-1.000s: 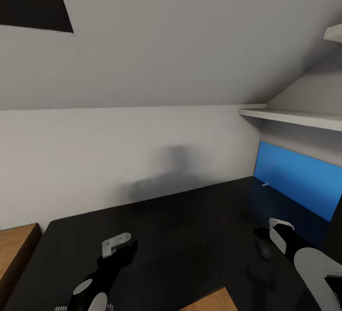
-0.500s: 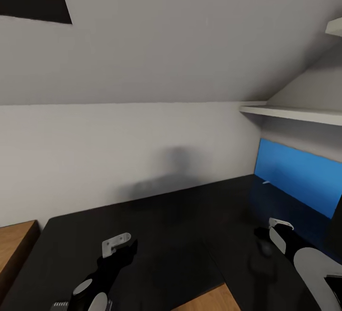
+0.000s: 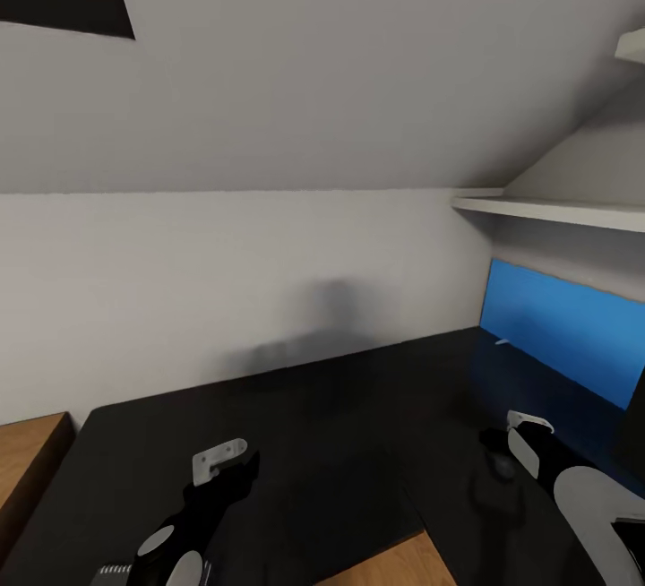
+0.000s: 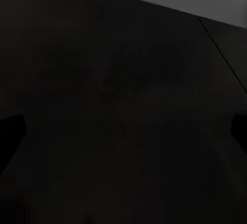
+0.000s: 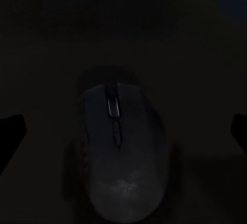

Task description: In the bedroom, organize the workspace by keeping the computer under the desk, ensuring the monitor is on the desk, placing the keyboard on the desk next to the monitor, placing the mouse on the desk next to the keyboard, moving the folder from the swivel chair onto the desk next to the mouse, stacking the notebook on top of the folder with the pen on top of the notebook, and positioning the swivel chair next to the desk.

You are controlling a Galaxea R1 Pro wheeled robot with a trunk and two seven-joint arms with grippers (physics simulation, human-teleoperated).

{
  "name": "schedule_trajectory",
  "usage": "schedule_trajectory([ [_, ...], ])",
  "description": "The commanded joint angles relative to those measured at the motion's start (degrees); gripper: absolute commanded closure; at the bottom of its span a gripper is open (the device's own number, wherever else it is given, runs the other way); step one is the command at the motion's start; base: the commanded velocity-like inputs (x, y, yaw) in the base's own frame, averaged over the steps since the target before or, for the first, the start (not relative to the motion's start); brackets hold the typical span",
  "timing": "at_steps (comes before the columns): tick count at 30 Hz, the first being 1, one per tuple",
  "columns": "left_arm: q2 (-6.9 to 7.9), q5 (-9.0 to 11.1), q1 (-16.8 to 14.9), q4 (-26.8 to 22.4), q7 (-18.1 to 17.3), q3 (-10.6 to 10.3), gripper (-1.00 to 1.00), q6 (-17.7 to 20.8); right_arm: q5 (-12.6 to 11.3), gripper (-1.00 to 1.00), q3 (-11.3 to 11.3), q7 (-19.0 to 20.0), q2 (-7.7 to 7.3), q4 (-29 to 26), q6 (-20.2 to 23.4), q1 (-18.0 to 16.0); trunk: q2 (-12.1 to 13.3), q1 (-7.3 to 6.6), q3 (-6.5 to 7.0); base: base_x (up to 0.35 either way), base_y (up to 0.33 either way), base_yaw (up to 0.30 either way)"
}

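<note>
The mouse (image 5: 121, 147) lies on the black desk (image 3: 305, 443), near the blue back panel (image 3: 560, 344), directly under the right gripper (image 3: 511, 443), whose fingers (image 5: 11, 131) stand spread wide on either side of it without touching. The left gripper (image 3: 224, 465) hovers over bare desktop, fingers likewise wide apart, gripping nothing.

The mouse (image 5: 121, 147) lies on the desk (image 3: 313, 443), right of centre, before the back panel (image 3: 560, 340)

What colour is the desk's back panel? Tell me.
Bright blue; the back panel shows best in the head view, behind the black desk.
</note>
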Motion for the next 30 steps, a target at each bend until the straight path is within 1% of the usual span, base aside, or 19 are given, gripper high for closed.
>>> schedule_trajectory([
  [1, 0.01, 0.52, -0.05, -0.08, 0.5, -0.06, -1.0, 0.12, -0.44, -1.0, -0.13, -0.28, 0.01, -0.13, 0.28, -0.02, -0.44, 0.22, -0.25, 0.0, 0.0, 0.0],
  [25, 0.01, 0.52, -0.05, -0.08, 0.5, -0.06, -1.0, 0.12, -0.44, -1.0, -0.05, -0.28, 0.09, -0.13, 0.27, -0.03, -10.07, 5.49, -4.56, 0.0, 0.0, 0.0],
  [30, 0.01, 0.52, -0.05, -0.08, 0.5, -0.06, -1.0, 0.12, -0.44, -1.0, -0.04, -0.28, 0.09, -0.13, 0.27, -0.03, -10.07, 5.49, -4.56, 0.0, 0.0, 0.0],
])
